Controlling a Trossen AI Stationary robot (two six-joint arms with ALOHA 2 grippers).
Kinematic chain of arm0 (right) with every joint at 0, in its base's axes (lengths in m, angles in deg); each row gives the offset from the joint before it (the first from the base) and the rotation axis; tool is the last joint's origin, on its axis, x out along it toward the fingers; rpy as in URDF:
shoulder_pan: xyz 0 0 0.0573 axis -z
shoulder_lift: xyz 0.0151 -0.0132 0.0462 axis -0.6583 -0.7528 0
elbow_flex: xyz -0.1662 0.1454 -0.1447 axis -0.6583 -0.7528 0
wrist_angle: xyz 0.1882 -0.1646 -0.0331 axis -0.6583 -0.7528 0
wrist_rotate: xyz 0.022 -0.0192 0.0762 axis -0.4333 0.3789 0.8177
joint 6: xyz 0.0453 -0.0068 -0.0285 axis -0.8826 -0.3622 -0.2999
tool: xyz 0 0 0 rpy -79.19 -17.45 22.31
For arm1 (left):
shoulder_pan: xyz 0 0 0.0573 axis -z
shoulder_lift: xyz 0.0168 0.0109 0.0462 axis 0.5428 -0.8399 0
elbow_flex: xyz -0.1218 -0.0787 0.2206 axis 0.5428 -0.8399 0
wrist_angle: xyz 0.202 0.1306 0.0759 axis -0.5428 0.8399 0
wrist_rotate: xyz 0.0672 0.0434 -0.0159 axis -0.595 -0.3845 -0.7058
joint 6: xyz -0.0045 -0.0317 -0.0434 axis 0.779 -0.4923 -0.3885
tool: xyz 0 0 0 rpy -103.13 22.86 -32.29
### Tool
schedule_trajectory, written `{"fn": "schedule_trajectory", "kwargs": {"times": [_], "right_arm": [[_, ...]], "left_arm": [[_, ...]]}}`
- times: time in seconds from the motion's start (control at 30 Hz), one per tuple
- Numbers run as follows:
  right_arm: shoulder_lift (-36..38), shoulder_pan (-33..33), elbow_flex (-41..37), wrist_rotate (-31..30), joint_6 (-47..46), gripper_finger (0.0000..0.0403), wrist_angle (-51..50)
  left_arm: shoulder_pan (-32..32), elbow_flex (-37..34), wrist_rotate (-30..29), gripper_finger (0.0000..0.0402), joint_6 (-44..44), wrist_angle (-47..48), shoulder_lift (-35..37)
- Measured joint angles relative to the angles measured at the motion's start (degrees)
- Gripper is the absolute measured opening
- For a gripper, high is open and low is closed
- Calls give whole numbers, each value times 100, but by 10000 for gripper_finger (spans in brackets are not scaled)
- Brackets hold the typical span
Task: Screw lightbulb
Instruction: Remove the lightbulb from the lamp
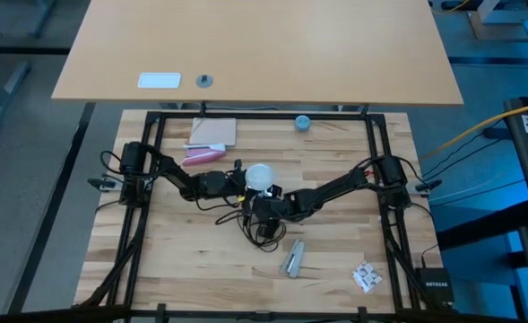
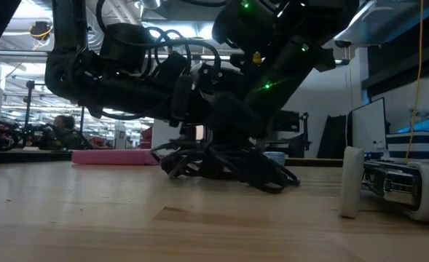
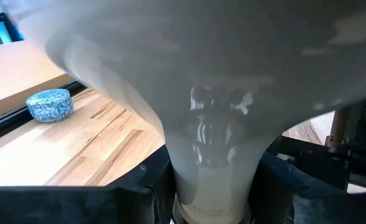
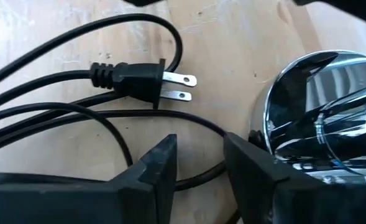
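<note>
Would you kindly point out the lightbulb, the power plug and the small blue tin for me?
lightbulb (image 3: 210,143), left wrist view, on its pale tapering neck.
power plug (image 4: 130,79), right wrist view, on its black moulded body.
blue tin (image 3: 49,104), left wrist view, on its patterned side.

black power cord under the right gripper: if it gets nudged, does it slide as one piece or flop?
Probably flops: the power cord lies in loose loops on the wooden table, so a push would likely shift one loop, not all of it. Its plug looks like the only stiff part. A strand runs between the right gripper's parted fingers, so it might snag.
</note>
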Motion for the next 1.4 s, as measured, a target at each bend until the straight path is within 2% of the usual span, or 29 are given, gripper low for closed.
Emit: {"fn": "schedule_trajectory", "kwargs": {"times": [0.1,0.4,0.53,0.7,0.87,1.07,1.4], "right_arm": [[108,-12,-3,61,54,137,-100],[888,-16,10,339,622,98,-927],[984,-16,7,821,651,92,-1029],[899,-71,4,1523,639,92,-1733],[883,-290,0,1235,649,92,-2193],[782,-481,0,242,651,92,-1539],[6,-473,0,63,642,92,915]], "left_arm": [[0,0,1,148,-7,-13,0],[0,9,17,148,-112,-20,-9],[0,9,17,148,-131,-27,-9],[4,8,32,148,-362,-41,2],[16,7,154,148,-451,-61,2],[20,7,302,148,-535,-70,11],[44,11,411,148,-605,-83,13]]}}
